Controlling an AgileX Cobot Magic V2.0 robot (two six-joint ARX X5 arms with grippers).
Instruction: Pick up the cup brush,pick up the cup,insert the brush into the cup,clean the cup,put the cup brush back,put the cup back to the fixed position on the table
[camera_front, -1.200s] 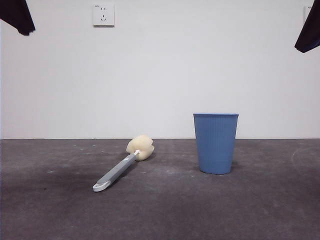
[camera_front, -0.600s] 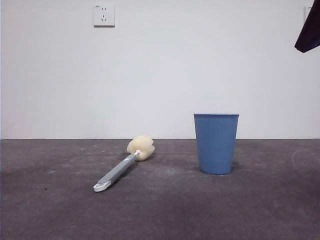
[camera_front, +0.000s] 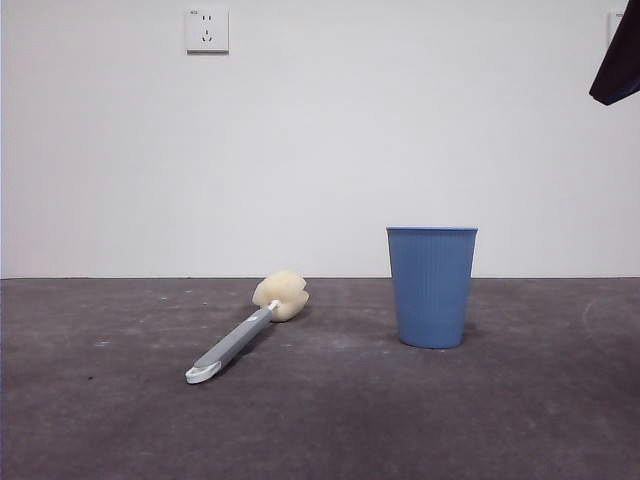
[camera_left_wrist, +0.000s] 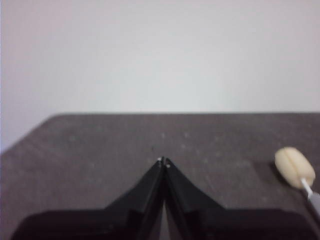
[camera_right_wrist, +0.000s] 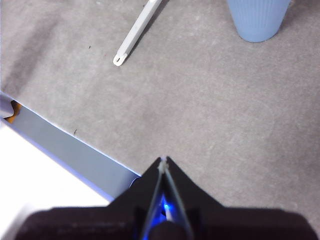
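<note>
The black arm tip that was in the top left corner a second ago has gone out of the front view.

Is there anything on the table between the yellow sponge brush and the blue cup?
No. In the front view, only bare table lies between the brush and the cup; they stand apart, not touching.
</note>
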